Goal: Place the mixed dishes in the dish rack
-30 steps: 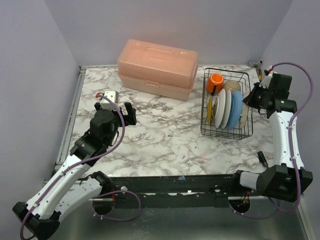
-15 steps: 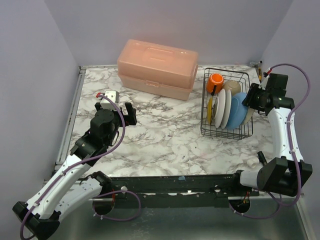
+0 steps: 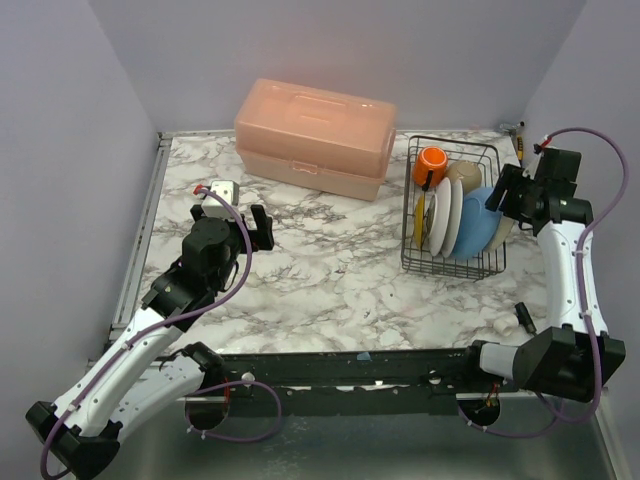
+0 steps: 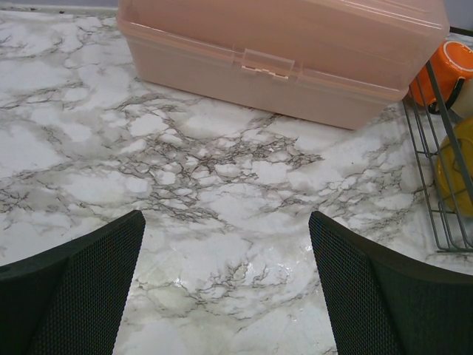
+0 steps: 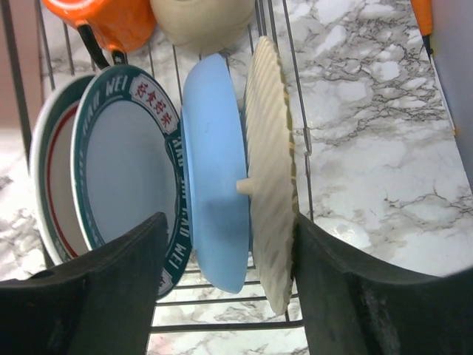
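marble-patterned tabletop [image 3: 330,285] under lilac walls [image 3: 350,50].

pink box [image 3: 315,135]: sits lid-shut at upper centre of the top view, long side slightly angled.

dish rack [image 3: 455,268]: stands right of centre, near the pink box but apart from it. holds every dish in sight.

orange mug [image 3: 432,160]: sits in the rack's upper left corner, cream bowl [image 3: 466,174] just beside it to the right.

plates: stand on edge in a row below those two. reads left to right in the top view as yellow plate [image 3: 424,215], white plates [image 3: 447,213], blue plate [image 3: 475,228]. right wrist view adds a ribbed cream plate [image 5: 270,185] at the right end, close against the blue one.

left gripper [image 3: 260,228]: hovers over bare marble left of centre, aimed toward the pink box. fingers [image 4: 74,296] spread wide, only tabletop between them.

right gripper [image 3: 505,195]: hangs at the rack's right side, spread apart, blue and ribbed plates in the gap. looks clear of the blue plate. cannot tell whether the finger [image 5: 355,296] at frame right touches the ribbed rim.
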`<state>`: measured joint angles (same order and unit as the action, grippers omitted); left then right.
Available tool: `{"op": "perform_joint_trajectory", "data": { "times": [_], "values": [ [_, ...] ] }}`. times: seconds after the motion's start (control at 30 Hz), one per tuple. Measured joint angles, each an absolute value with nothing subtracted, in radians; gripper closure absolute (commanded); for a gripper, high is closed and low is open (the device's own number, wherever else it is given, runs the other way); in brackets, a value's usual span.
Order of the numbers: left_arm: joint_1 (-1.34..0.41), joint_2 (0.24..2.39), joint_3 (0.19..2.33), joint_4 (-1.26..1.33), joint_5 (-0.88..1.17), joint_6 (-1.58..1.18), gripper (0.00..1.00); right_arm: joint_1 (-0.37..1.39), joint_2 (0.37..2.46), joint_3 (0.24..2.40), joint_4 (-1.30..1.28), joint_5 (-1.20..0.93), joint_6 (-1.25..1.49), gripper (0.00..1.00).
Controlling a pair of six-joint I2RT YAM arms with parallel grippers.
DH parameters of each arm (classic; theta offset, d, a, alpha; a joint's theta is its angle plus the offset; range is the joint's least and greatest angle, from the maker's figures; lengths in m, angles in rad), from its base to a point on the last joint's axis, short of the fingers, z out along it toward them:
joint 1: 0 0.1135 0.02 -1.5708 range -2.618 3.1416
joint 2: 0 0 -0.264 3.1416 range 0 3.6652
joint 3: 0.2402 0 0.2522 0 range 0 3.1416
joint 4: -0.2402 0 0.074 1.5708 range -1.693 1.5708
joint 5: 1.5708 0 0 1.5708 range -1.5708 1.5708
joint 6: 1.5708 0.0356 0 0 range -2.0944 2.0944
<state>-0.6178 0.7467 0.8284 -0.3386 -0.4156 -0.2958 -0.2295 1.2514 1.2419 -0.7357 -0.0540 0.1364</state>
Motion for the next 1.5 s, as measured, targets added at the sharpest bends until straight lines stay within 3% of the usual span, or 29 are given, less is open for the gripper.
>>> {"op": "perform_joint_trajectory", "data": {
  "times": [0.17, 0.33, 0.53, 1.23, 1.3, 1.4, 1.5],
  "values": [
    [-0.618, 0.748, 0.829, -0.339, -0.415, -0.296, 0.08, -0.229, 1.221, 1.233, -0.7, -0.054, 0.172, 0.56],
    [-0.618, 0.748, 0.829, -0.339, -0.416, -0.296, 0.08, -0.229, 1.196, 1.221, -0.666, -0.038, 0.197, 0.85],
    [-0.622, 0.748, 0.829, -0.339, -0.415, -0.295, 0.08, -0.231, 1.194, 1.189, -0.615, -0.03, 0.209, 1.0],
    [-0.624, 0.754, 0.83, -0.339, -0.415, -0.295, 0.08, -0.229, 1.186, 1.177, -0.638, -0.043, 0.192, 0.99],
    [-0.624, 0.754, 0.83, -0.339, -0.415, -0.295, 0.08, -0.229, 1.201, 1.177, -0.65, -0.043, 0.189, 0.88],
    [-0.624, 0.754, 0.83, -0.339, -0.415, -0.295, 0.08, -0.228, 1.222, 1.181, -0.656, -0.03, 0.179, 0.62],
    [-0.624, 0.754, 0.83, -0.339, -0.415, -0.295, 0.08, -0.229, 1.226, 1.188, -0.684, 0.017, 0.166, 0.49]
  ]
}}
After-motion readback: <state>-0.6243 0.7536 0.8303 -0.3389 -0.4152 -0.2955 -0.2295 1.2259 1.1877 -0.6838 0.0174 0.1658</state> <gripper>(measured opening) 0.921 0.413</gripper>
